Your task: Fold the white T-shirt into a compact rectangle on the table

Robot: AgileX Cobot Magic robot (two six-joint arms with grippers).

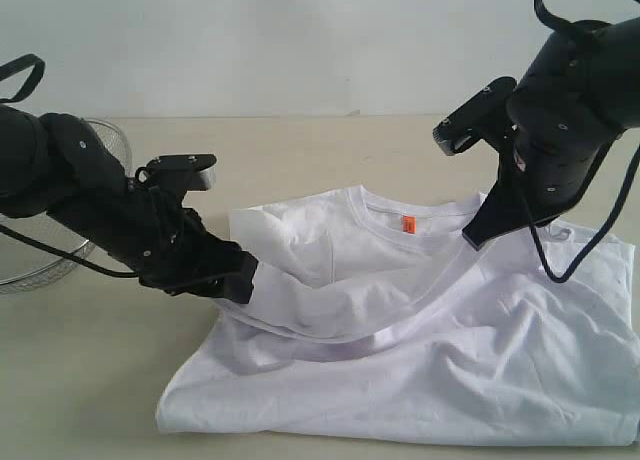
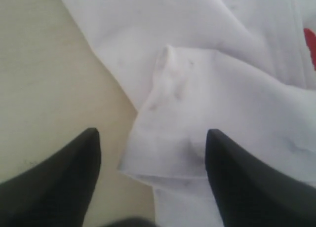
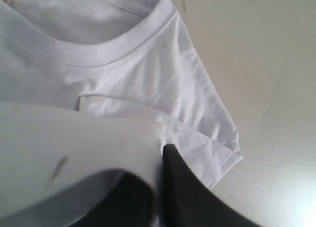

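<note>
The white T-shirt (image 1: 450,360) lay on the table (image 1: 100,380), filling the centre and the 4 o'clock part of the exterior view, with its collar and the orange neck tag (image 1: 407,223) toward 12 o'clock. The right hand (image 1: 475,235) was at the 1 o'clock side of the shirt, just beside the collar, and it was clamped on a fold of the cloth, held above the table. From there a raised band of fabric ran down toward 8 o'clock, to the left hand (image 1: 245,280). This hand was low at the 9 o'clock edge of the shirt; its fingers (image 2: 74,172) stood apart, and a hemmed corner of the cloth lay between them, not pinched. A bit of red print (image 2: 311,44) showed there too. A round wire-mesh basket (image 1: 110,138) stood at 9 o'clock behind the left arm, apart from the shirt.
</note>
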